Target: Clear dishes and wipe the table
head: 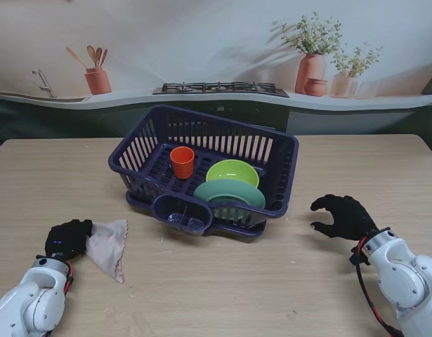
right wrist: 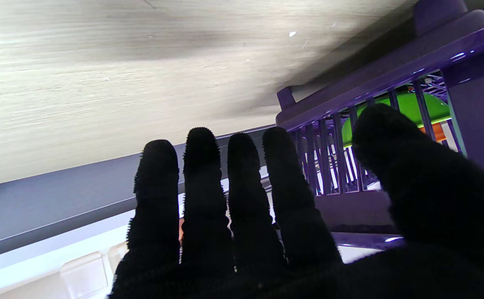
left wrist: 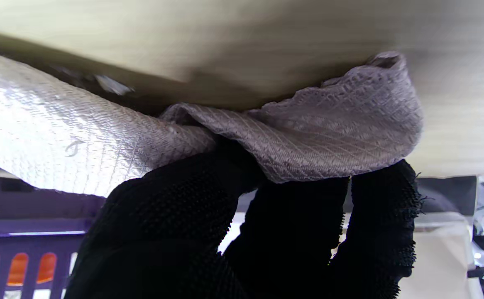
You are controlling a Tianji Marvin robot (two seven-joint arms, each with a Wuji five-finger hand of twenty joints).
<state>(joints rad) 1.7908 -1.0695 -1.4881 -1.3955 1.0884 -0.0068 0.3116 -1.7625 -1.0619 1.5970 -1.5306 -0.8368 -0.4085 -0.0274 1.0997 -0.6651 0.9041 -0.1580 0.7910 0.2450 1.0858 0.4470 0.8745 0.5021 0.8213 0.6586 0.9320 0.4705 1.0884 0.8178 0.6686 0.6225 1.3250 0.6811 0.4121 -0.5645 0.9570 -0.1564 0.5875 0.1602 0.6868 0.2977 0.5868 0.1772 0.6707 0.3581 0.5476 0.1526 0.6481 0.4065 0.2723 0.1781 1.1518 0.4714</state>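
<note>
Nearest me, at about 8 o'clock on the table (head: 223,281), the left hand (head: 67,237) was clenched on one corner of the grey cloth (head: 109,244). The rest of the cloth trailed flat toward the rack. The left wrist view showed the fingers (left wrist: 292,232) bunched under a fold of cloth (left wrist: 329,137) pressed against the wood. A grip like that suits dragging the cloth as a wiper, so I judged the wiping step to be in hand.

At about 4 o'clock the right hand (head: 344,216) held nothing, its fingers (right wrist: 202,187) spread and slightly curled, just beside the rack's right wall. It looked parked clear of the wiping path.

Farther out, at centre, stood the purple dish rack (head: 282,151). In it were an orange cup (head: 182,161) upright at 10 o'clock, a lime bowl (head: 232,172) and a green plate (head: 230,192) leaning nearer me. The dishes appeared already cleared.
</note>
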